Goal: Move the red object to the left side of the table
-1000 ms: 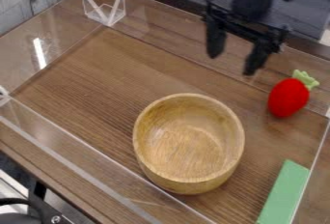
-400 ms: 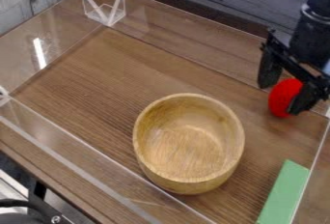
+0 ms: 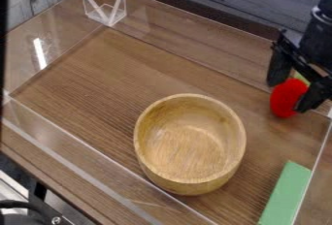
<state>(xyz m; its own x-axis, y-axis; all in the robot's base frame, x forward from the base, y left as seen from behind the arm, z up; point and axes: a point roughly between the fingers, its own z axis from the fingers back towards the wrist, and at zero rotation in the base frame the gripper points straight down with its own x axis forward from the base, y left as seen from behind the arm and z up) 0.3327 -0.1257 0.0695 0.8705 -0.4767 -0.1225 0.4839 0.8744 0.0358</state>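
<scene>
The red object [image 3: 288, 98] is a small strawberry with a green top, resting on the table [image 3: 116, 79] near its right edge. My gripper [image 3: 297, 81] hangs straight down over it, open. One black finger stands left of the strawberry and the other right of it, so the berry lies between them. The gripper body hides the berry's upper part. I cannot tell whether the fingers touch it.
A wooden bowl [image 3: 191, 142] sits in the middle front of the table. A flat green block [image 3: 288, 196] lies at the front right corner. Low clear acrylic walls [image 3: 65, 30] ring the tabletop, with a clear bracket [image 3: 104, 8] at the back left.
The gripper moved right and down from the back of the table to straddle the strawberry, rolling at the wrist. It stayed open throughout. The strawberry has not moved.
</scene>
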